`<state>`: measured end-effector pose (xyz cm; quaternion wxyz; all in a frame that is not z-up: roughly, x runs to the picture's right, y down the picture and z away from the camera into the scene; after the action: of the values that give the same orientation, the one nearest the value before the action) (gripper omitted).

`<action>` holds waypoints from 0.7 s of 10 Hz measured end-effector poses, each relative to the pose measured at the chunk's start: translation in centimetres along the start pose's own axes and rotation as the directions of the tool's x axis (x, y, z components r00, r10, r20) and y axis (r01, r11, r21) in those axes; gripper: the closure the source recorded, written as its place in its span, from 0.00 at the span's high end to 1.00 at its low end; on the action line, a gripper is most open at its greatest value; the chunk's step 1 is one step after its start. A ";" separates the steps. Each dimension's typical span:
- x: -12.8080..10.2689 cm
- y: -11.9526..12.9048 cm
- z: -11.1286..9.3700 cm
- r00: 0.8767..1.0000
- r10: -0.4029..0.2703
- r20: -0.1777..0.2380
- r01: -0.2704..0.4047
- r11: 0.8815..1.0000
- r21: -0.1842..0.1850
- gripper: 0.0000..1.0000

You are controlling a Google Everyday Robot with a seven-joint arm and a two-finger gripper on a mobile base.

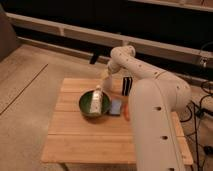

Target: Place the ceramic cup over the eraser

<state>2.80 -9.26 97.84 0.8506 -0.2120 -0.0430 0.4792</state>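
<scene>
The ceramic cup is a pale, narrow cylinder standing at the back of the wooden table, just behind the green bowl. The eraser is a black block with pale stripes, upright a short way to the right of the cup and apart from it. My gripper is at the top of the cup, reaching down from the white arm that bends over the back of the table. The gripper's contact with the cup is hidden.
A dark green bowl in the table's middle holds a white bottle. A flat light-blue pad and an orange carrot-shaped thing lie to its right. The arm's large link covers the table's right side.
</scene>
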 end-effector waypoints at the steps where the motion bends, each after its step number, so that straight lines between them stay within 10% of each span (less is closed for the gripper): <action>1: 0.2 0.1 0.4 1.000 0.001 -0.013 -0.001 1.000 -0.010 0.65; 7: 0.0 -0.8 1.3 0.999 0.003 -0.038 -0.004 0.999 -0.037 0.17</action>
<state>3.11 -9.24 99.35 0.8464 -0.2370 -0.0354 0.4756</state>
